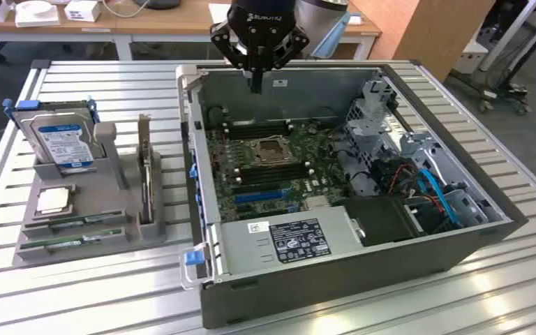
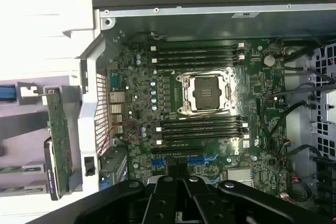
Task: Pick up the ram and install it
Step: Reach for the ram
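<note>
Apparently empty, the gripper (image 1: 256,85) hung over the open computer case (image 1: 343,279) with its fingers pinched together, well apart from the ram (image 1: 72,242), which lay slotted in the grey holder (image 1: 109,143) for easy picking.

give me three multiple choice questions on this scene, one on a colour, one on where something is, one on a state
1. The hard drive has a label that is: A red; B blue; C yellow.
2. The gripper is: A over the hard drive; B resting on the table; C above the computer case.
3. The computer case is: A open; B closed; C upside down.

Answers:
1 B, the label on the drive's face is blue.
2 C, it hangs over the case's interior near one wall.
3 A, the motherboard lies exposed.
</note>
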`<action>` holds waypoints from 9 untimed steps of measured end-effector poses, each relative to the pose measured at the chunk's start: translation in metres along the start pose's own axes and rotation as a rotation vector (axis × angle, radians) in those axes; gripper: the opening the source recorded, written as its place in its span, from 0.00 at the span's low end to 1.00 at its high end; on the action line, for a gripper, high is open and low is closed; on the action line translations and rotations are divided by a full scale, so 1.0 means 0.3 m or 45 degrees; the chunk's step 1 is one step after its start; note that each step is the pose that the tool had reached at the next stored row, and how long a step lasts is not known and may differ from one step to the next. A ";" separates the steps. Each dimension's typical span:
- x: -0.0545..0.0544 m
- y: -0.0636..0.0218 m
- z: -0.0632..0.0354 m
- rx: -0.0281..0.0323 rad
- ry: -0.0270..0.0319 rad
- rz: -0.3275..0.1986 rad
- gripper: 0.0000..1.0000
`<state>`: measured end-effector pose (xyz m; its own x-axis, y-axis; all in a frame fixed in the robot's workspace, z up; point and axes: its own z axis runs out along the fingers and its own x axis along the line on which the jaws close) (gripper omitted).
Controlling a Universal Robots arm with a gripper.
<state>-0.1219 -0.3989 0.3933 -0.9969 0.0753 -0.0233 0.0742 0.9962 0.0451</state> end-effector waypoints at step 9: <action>0.002 0.000 0.000 0.0001 0.0000 0.000 0.10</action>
<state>-0.1225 -0.3988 0.3933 -0.9969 0.0754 -0.0233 0.0743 0.9962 0.0450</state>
